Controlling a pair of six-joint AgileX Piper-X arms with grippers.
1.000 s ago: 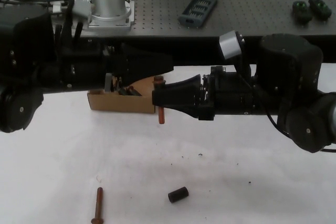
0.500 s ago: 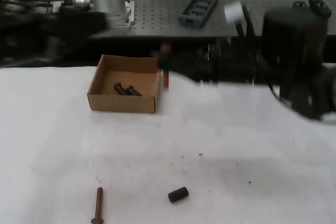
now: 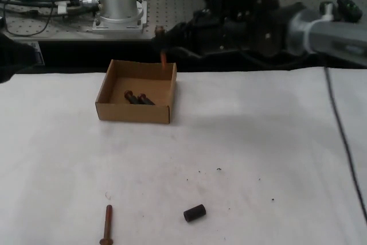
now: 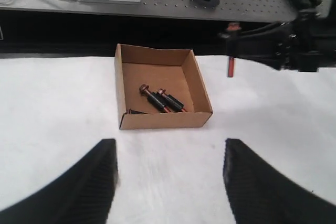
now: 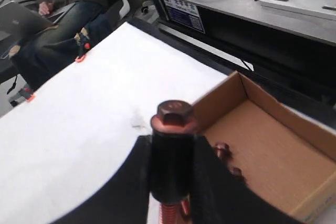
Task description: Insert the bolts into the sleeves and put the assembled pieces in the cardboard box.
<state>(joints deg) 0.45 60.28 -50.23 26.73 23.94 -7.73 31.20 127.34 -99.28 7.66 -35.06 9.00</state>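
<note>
Over white bench (image 3: 258,142), swings black-sleeved copper bolt (image 5: 172,120), pinched in right gripper (image 5: 171,153), to far rim of brown cardboard box (image 3: 135,113) for dropping, left gripper (image 4: 168,153) spread.

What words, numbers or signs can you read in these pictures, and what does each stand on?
No text is legible.
Sticker on the bench front behind the cardboard box: print too small to read.
Head of the bolt in the right tool: no marking readable.

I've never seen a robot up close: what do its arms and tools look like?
The right arm is mostly matte black, with a silver-grey link, a white band and a thin black cable. The left tool has two broad black textured fingers.
</note>
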